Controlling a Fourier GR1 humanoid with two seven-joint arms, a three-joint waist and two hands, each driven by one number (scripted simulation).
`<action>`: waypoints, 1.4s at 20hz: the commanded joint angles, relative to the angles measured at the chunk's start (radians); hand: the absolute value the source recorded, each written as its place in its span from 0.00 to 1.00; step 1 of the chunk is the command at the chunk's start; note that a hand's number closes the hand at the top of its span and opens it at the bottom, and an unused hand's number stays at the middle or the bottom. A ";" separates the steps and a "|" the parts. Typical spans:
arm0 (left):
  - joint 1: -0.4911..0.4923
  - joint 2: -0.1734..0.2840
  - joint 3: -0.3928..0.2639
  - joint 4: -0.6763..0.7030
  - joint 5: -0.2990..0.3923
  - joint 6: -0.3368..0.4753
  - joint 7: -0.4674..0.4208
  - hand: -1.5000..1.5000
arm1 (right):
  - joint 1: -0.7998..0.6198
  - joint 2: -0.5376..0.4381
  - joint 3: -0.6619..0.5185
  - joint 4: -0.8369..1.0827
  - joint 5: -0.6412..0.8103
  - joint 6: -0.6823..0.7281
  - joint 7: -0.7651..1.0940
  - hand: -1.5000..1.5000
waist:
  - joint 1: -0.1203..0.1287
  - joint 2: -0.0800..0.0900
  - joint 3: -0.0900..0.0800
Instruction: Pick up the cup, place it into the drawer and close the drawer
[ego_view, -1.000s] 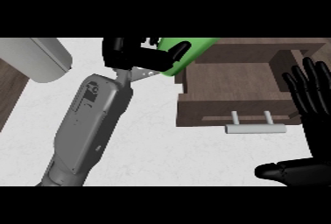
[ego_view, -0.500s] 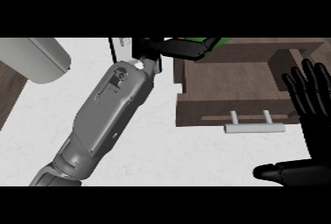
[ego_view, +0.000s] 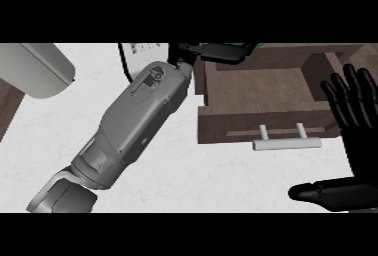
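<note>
We are in the placing step. Our left hand (ego_view: 214, 51) reaches along the counter (ego_view: 184, 175) to the far edge of the open drawer (ego_view: 258, 90), its black fingers curled round the green cup (ego_view: 240, 46). Only a sliver of the cup shows, at the drawer's far left corner, above the rim; whether it already sits inside we cannot tell. The grey forearm runs diagonally from the near left of the counter towards that corner.

Our right hand (ego_view: 351, 150) rests by the counter's right edge, fingers straight and spread, thumb out, grasping nothing.

We judge the next move to be lowering the cup onto the drawer floor, letting go, drawing the arm back clear, then pushing the front panel shut.

The drawer is a dark brown, wood-grained box with flat walls and a bare floor. Its front carries a pale bar handle (ego_view: 288, 143) on two short posts. The counter is white and faintly mottled, like stone. A pale grey rounded object (ego_view: 44, 70) sits at the far left corner.
</note>
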 joint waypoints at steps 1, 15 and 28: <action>-0.021 0.000 -0.090 0.107 0.085 0.003 -0.064 1.00 | -0.029 0.019 0.038 0.027 0.037 -0.013 -0.010 0.00 | -0.017 0.005 0.000; -0.141 0.000 -0.312 0.257 0.146 0.060 0.013 1.00 | -0.006 -0.007 0.016 0.034 -0.030 0.050 -0.033 0.00 | -0.053 0.011 0.002; -0.110 0.000 -0.326 0.181 0.293 0.057 -0.107 0.00 | -0.074 -0.001 -0.014 0.049 -0.120 0.056 -0.013 0.00 | -0.052 0.014 0.001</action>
